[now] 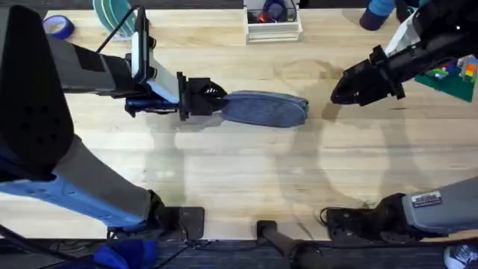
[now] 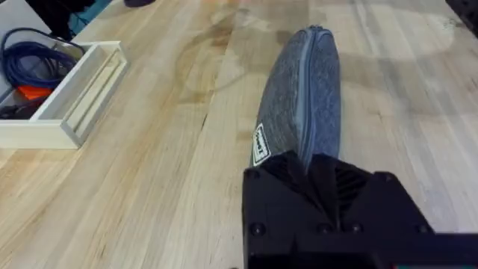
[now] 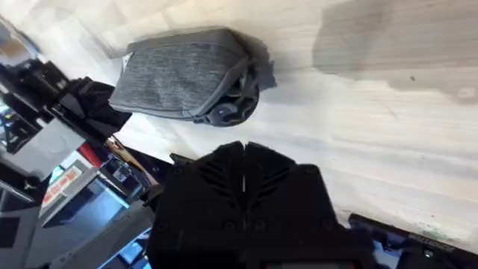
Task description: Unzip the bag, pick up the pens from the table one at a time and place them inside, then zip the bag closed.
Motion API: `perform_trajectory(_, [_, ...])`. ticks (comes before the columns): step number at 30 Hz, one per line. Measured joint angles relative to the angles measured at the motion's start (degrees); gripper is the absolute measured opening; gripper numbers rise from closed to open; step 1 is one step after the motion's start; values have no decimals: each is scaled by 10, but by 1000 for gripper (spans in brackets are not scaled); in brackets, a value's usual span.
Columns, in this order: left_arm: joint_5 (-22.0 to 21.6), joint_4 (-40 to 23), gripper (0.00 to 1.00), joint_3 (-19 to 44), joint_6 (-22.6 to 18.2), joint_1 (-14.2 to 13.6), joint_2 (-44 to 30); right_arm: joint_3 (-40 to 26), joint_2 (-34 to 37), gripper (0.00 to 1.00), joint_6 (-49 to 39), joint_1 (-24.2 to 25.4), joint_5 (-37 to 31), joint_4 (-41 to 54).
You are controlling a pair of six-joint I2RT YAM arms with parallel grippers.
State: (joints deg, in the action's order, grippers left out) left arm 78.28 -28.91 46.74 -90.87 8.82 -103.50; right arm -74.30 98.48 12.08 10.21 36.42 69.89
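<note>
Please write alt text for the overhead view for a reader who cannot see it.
A blue-grey fabric bag lies zipped shut mid-table, its left end gripped by the left claw. The right claw hovers closed just beyond the bag's right end, not touching it. A white tray sits at the far edge of the light wood table.

I see the bag (image 1: 265, 109) lying mid-table (image 1: 239, 187), left gripper (image 1: 213, 99) at its left end (touching), right gripper (image 1: 343, 88) just beyond its right.
</note>
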Motion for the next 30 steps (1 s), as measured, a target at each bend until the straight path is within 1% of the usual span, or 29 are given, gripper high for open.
perform_trajectory(9, [0,0,42,0,0,0,0,0,0,35,-24,0,-4,0])
perform_trajectory(14, [0,0,42,0,0,0,0,0,0,34,-61,0,-6,-2])
perform_trajectory(17, [0,0,42,0,0,0,0,0,-6,35,-80,0,-25,-3])
perform_trajectory(21, [0,0,42,0,0,0,0,0,-40,35,-95,-5,-73,-4])
perform_trajectory(25, [0,0,42,0,0,0,0,0,-97,34,-107,-23,-118,-8])
perform_trajectory(30, [0,0,42,0,0,0,0,0,-155,35,-113,-46,-146,-16])
